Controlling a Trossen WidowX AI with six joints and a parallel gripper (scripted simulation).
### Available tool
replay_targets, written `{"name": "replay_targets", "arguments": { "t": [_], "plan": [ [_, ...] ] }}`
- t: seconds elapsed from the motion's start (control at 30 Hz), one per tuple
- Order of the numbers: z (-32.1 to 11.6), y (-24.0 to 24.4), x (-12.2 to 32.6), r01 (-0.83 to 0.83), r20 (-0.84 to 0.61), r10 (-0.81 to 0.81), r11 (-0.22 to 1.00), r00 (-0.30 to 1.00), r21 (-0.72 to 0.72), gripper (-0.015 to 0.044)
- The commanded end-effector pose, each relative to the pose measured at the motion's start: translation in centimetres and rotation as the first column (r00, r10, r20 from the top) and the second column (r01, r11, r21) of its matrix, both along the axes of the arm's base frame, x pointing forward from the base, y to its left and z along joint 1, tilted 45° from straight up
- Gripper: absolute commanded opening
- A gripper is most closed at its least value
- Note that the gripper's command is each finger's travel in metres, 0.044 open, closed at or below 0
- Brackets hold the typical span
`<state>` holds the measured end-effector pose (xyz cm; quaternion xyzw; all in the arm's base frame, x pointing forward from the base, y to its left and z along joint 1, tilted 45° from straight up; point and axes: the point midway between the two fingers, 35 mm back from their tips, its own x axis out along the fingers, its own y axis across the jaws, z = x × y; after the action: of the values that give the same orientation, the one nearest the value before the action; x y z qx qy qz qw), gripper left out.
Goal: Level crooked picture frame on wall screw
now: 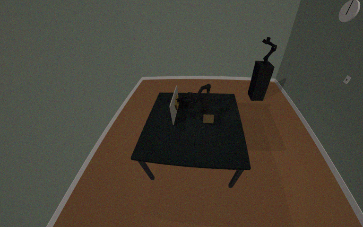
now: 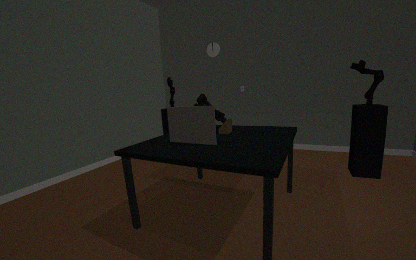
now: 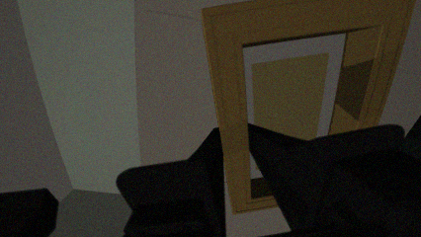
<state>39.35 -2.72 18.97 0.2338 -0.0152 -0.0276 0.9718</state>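
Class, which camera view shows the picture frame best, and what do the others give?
The wrist view: the picture frame fills much of it, its wooden border and mount visible, though the gripper's fingers cover part. The top view shows only a thin sliver edge-on; in the exterior view the upright panel hides it.

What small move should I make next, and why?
Probably ease the picture frame up slightly off its screw: the gripper is shut on the frame's side, and the frame looks tilted against the panel in the wrist view, though camera roll may mislead.
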Motion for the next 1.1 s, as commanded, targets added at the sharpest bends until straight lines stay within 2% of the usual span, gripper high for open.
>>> {"name": "replay_targets", "arguments": {
  "t": [0.0,1.07],
  "plan": [
    [0.30,0.17,0.08,-0.010,0.008,0.010,1.000,1.000,0.004,0.0000],
    [0.80,-0.05,0.06,-0.010,0.008,0.010,1.000,1.000,0.004,0.0000]
  ]
}}
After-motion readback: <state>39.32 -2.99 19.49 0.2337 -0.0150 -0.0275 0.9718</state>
